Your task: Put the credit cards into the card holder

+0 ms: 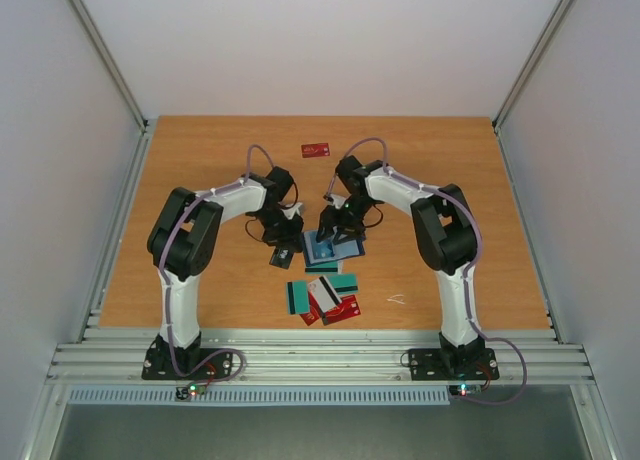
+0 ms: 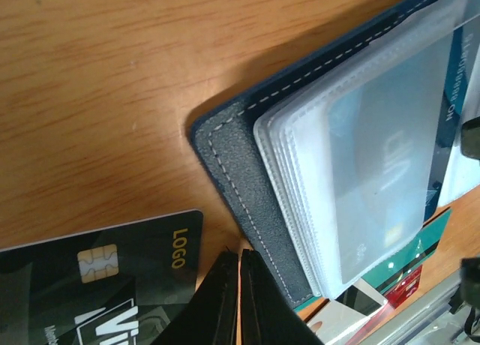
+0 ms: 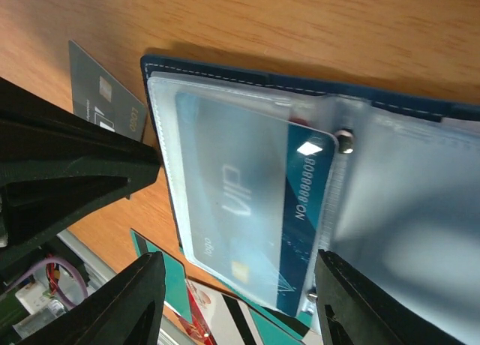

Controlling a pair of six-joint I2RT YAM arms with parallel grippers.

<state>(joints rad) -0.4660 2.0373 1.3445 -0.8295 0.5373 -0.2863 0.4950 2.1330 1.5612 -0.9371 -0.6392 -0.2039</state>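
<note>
The navy card holder [image 1: 340,248] lies open on the table, clear sleeves up. A blue card [image 3: 247,202] sits in the top sleeve, and its end by the spine looks uncovered. My right gripper [image 3: 236,300] is open and hovers over the holder [image 3: 225,71], its jaws straddling that card; it also shows in the top view [image 1: 333,232]. My left gripper [image 2: 240,285] is shut and empty at the holder's left edge [image 2: 240,180], beside a dark grey card [image 2: 97,270]. That gripper shows in the top view [image 1: 289,242]. Red, teal and white cards [image 1: 325,295] lie piled in front.
A lone red card [image 1: 316,149] lies at the far middle of the wooden table [image 1: 200,170]. White walls and metal rails [image 1: 115,250] border the table on both sides. A small white scrap [image 1: 397,300] lies at the front right.
</note>
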